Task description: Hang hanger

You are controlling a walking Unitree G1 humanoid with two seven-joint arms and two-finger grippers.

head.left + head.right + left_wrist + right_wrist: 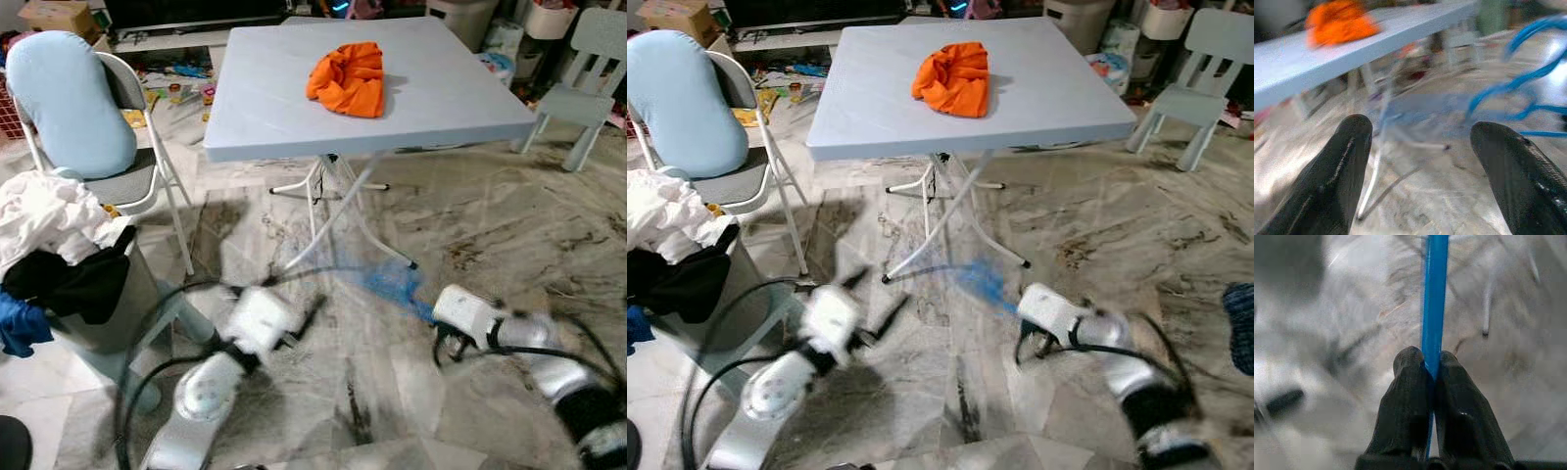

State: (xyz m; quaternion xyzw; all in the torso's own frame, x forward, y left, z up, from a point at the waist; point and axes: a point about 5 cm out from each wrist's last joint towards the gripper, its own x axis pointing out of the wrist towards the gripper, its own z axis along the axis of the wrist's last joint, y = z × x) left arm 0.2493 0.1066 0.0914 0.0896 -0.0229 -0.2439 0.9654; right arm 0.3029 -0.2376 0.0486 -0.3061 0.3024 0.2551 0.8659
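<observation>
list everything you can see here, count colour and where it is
table: 1, pale grey-blue, folding legs, straight ahead
cloth: 1, orange, crumpled on the table top
hanger: 1, blue, blurred, held low over the floor in front of the table legs
folding chair: 1, white frame, left of the table
cushion: 1, light blue, leaning on the folding chair's back
laundry basket: 1, grey, near left, heaped with white, black and blue clothes
small chair: 1, pale green, far right
floor: marble, grey-veined
left hand: fingers apart, holding nothing, low near the basket
right hand: fingers shut on the hanger
</observation>
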